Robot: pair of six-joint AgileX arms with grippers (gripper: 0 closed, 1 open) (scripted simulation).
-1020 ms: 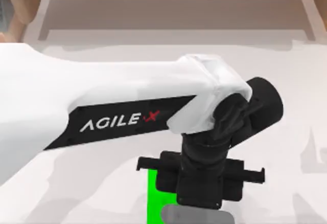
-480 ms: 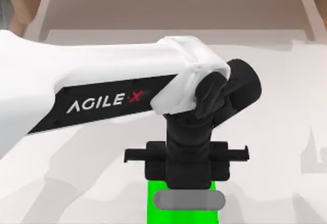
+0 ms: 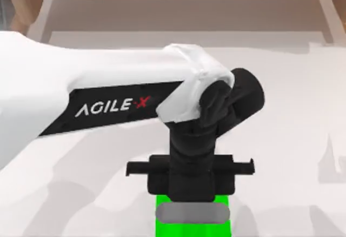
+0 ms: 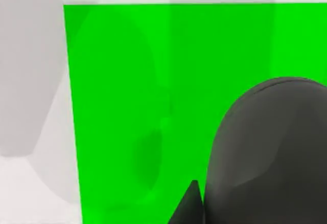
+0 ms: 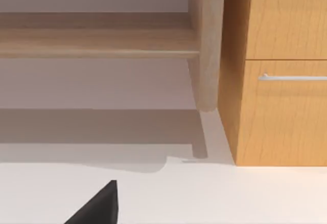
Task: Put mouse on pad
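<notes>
Hovering our left pincer over the pad; mouse just below, long axis crosswise; grip state unclear.

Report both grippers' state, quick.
Left gripper: over the pad, at the mouse; grip cannot be told.
Right gripper: cannot be told.

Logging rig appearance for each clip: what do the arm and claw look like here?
The left arm has a white shell with a black side panel lettered AGILEX, the X red. Its wrist and left claw are matte black, with a black crossbar.
</notes>
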